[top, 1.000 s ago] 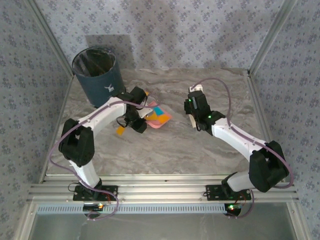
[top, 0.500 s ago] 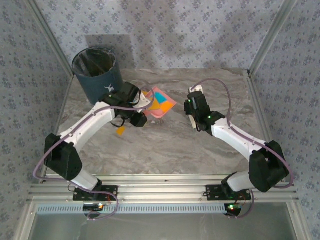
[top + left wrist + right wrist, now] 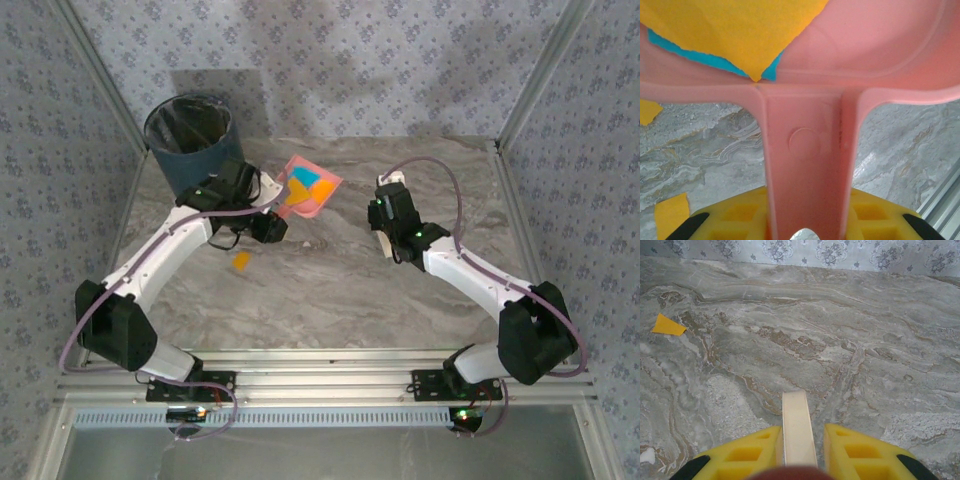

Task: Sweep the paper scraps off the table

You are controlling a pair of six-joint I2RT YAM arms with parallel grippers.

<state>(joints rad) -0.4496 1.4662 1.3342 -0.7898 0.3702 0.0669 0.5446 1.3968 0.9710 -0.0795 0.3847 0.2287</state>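
"At far left, what stands on the bench (image 3: 330,300)?"

"A dark bin (image 3: 193,140). Just right of it the left hand (image 3: 276,207) is pinching the handle of a pink dustpan (image 3: 322,197), with orange and cyan paper scraps (image 3: 300,185) lying in its tray."

"Any loose ones?"

"One orange scrap (image 3: 241,260) lies on the bench near that arm. Further right, the right hand (image 3: 386,243) is holding a cream flat strip (image 3: 798,430)."
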